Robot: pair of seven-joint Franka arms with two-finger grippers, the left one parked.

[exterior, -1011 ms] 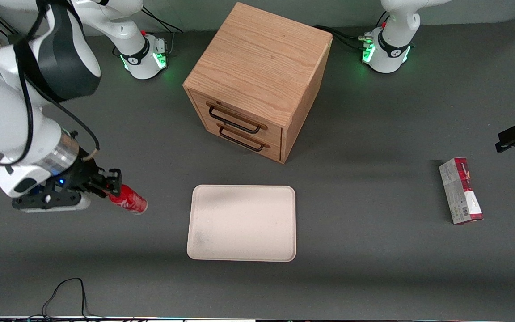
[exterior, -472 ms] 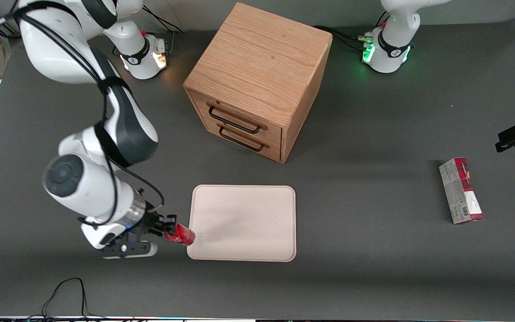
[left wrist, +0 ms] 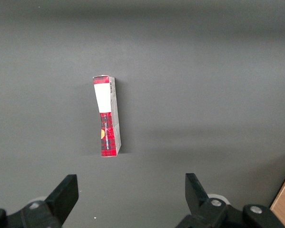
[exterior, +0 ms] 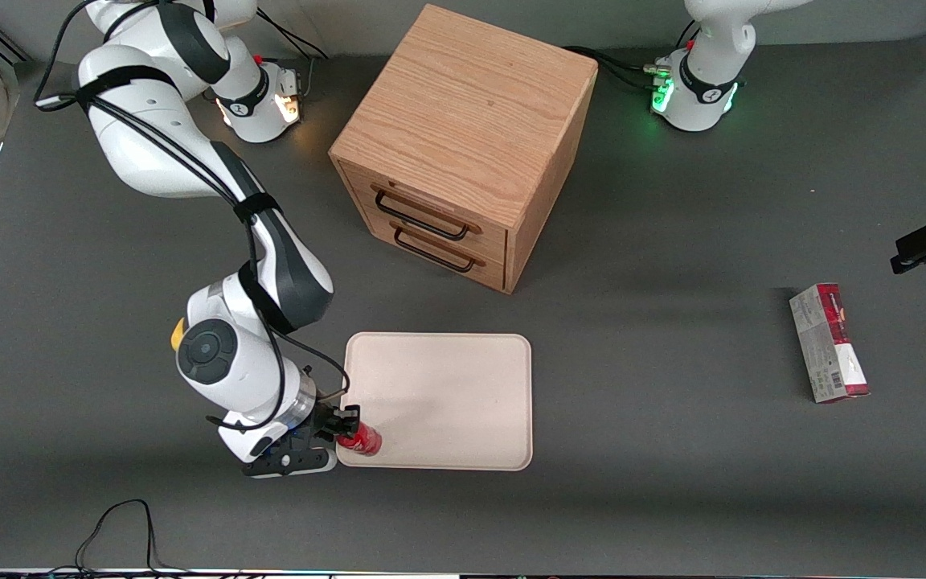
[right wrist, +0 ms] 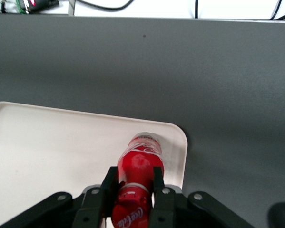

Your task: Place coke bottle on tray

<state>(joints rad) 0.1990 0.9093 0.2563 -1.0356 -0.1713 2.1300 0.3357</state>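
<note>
Grey worktop (exterior: 672, 482) carries a cabinet (exterior: 463, 145), carton (exterior: 829, 342) and tray (exterior: 463, 362); gripper (exterior: 344, 428) fingers (right wrist: 157, 183) clamp the coke bottle (exterior: 361, 441) over the tray's corner.

The coke bottle (right wrist: 136, 183) bears white script lettering low on its red body, between the jaws of the gripper (right wrist: 134, 186), reading as "Coca-Cola" though partly cut off; the gripper sits at the tray's corner nearest the front camera, closed on the bottle; the red-and-grey carton (left wrist: 107, 116), near the centre of the left wrist frame, carries a barcode and small print too fine to read.
</note>
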